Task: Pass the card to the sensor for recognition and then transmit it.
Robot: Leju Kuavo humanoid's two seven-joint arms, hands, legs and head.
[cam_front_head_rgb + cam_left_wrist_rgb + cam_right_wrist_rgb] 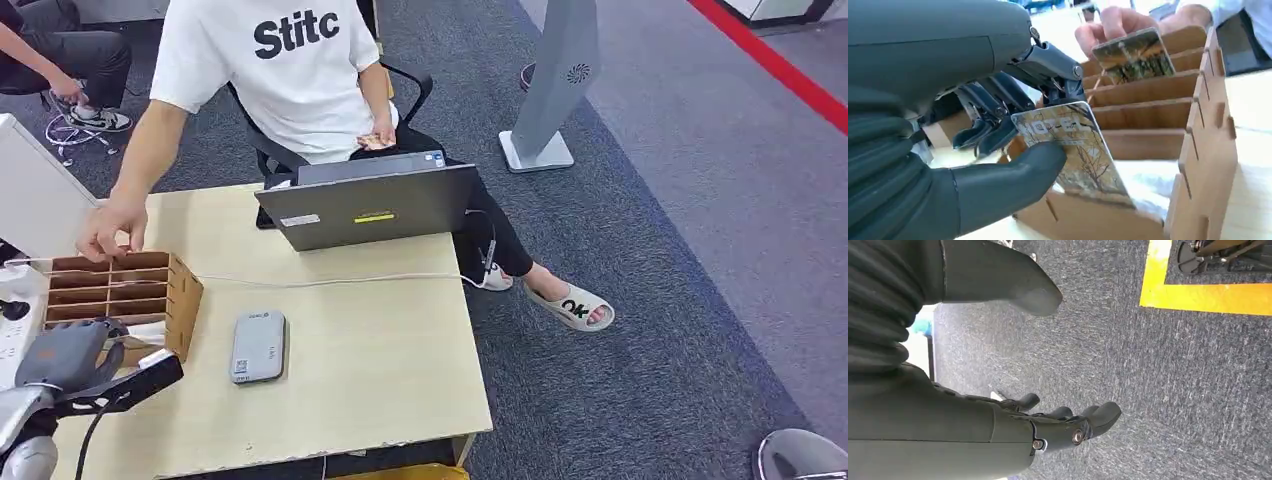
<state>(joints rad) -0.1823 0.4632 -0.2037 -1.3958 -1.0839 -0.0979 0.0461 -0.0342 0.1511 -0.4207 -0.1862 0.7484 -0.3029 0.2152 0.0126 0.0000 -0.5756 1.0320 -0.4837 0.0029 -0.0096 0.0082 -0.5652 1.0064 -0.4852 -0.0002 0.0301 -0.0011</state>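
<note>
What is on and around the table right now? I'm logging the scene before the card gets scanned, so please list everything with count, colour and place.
card: one, printed with brown trees, pinched in the left hand at the rack's near slot
second card: one, similar print, held by the person over the rack's far slots
slotted rack: one, brown wood, left part of the table
sensor: one, grey, flat on the table right of the rack
laptop: one, grey, open, far edge of the table
cable: one, white, across the table
table: one, light wood
floor stand: one, grey, on the carpet beyond the table
person: one, white shirt, seated behind the laptop
left hand: grey, gripping the card
right hand: dark, hanging over grey carpet, holding nothing
</note>
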